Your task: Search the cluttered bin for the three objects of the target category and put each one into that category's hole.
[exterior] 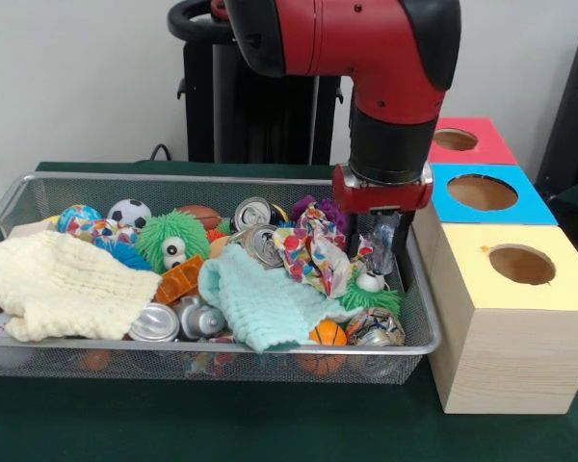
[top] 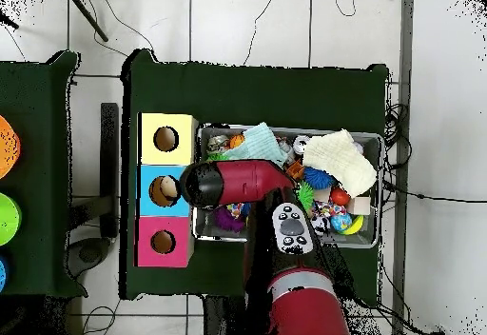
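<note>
Front view shows the red arm's gripper [exterior: 380, 236] lowered into the right end of the wire bin [exterior: 419, 322], its fingers straddling a crumpled foil wrapper [exterior: 385, 234]; they have not closed on it. Just below sits a green fuzzy toy [exterior: 371, 292], with crushed cans [exterior: 263, 243] at centre frame. Three boxes with holes, yellow [exterior: 520, 264], blue [exterior: 482, 192] and pink [exterior: 456, 140], line the right. The wrapper looks light, thin and slippery, best pinched at a fold.
</note>
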Controlling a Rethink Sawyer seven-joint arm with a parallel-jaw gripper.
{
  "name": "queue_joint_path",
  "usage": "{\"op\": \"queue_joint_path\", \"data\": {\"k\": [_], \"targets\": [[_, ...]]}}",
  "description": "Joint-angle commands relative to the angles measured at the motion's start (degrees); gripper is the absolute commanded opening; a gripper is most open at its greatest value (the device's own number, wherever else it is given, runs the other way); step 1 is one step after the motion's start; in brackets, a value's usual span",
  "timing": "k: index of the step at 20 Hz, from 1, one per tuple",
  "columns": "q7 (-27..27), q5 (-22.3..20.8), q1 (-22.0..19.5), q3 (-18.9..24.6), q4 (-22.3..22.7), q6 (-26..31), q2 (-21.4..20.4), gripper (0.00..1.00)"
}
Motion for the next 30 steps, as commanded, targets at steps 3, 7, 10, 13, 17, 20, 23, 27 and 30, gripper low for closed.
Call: {"op": "queue_joint_path", "data": {"k": [3, 7, 10, 13, 17, 20, 23, 27, 30], "targets": [[-1.36, -3.65, -1.73, 3.94, 3.31, -0.41, -1.55, 1.0], [-0.61, -4.13, -1.65, 3.93, 3.4, -2.68, 0.21, 1.0], [-0.02, -4.64, -1.6, 3.98, 3.2, -4.99, 2.3, 1.0], [0.01, -4.78, -1.58, 4.23, 2.21, -6.07, 3.96, 1.0], [0.19, -4.91, -1.84, 4.28, 3.24, -7.23, 3.94, 1.0], [0.4, -5.32, -2.16, 4.25, 4.36, -7.87, 3.3, 1.0], [0.62, -5.86, -2.52, 4.19, 5.17, -8.47, 3.0, 1.0], [0.74, -6.32, -2.93, 4.17, 6.16, -8.58, 2.18, 1.0], [0.93, -6.7, -3.37, 3.99, 8.04, -8.8, 0.74, 1.0]]}}
